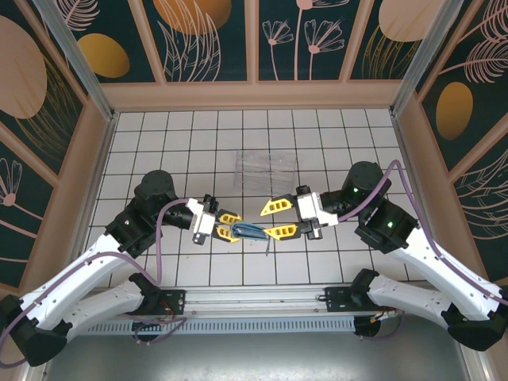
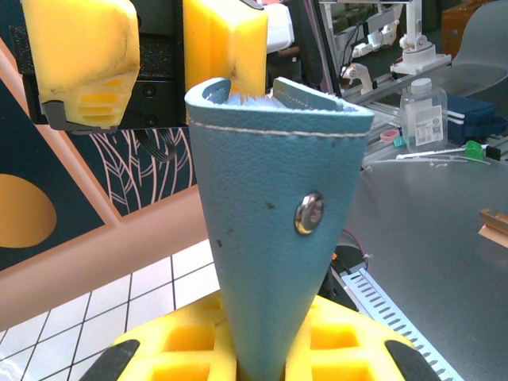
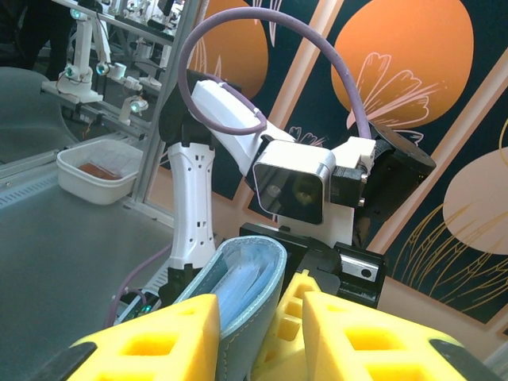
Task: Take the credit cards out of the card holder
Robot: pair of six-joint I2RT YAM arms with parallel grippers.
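- Grip: the left hand (image 1: 229,225) is closed tight on one end of the card holder (image 1: 252,232), which sits in the air above the desk (image 1: 159,143), just on the near side of the clear tray (image 1: 266,168).
- Right hand (image 1: 279,219), also near of the tray and to its right, has its jaws apart around the holder's free end. One of its fingers (image 2: 226,48) sits right beside the open edge, and nothing is clamped in it.
- Material: the holder looks like soft stitched leatherette with a metal snap (image 2: 309,213). It bows into a curve under the grip, so it is probably light and floppy and will likely twist if pulled on one side.
- Credit cards: I cannot make them out. The right wrist view shows pale lining inside the mouth, with no clear card edge.
- Handling guess: the cards should be thin, stiff and slick. The best hold is likely a pinch on a short edge peeking from a pocket, pulling straight out along the pocket while the left hand anchors the holder.
- Risk: a pinch that catches lining with the card would drag the whole holder.
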